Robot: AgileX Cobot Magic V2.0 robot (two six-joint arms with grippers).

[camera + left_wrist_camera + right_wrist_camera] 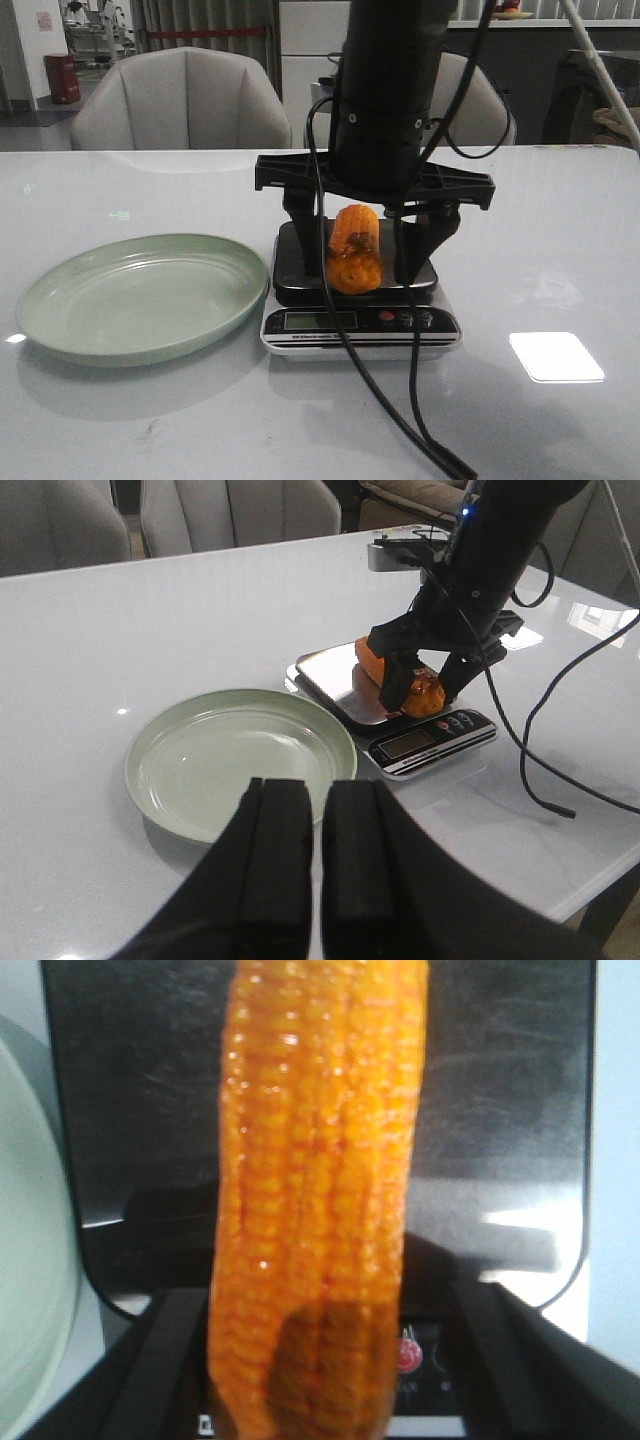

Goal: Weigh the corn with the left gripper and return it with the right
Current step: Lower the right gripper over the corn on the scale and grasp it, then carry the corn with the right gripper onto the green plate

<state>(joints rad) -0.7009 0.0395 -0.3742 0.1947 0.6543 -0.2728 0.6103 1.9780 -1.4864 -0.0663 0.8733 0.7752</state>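
Two grippers show: our right gripper stands over the scale with its jaws spread, a finger at each side of the corn, which lies on the platform between them. Our left gripper hangs clenched and empty, the green plate just beyond its jaws.

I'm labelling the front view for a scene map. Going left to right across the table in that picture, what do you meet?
Pale green plate → kitchen scale, with the corn lying on its platform between the open fingers of the right gripper → bright light reflection on the table.
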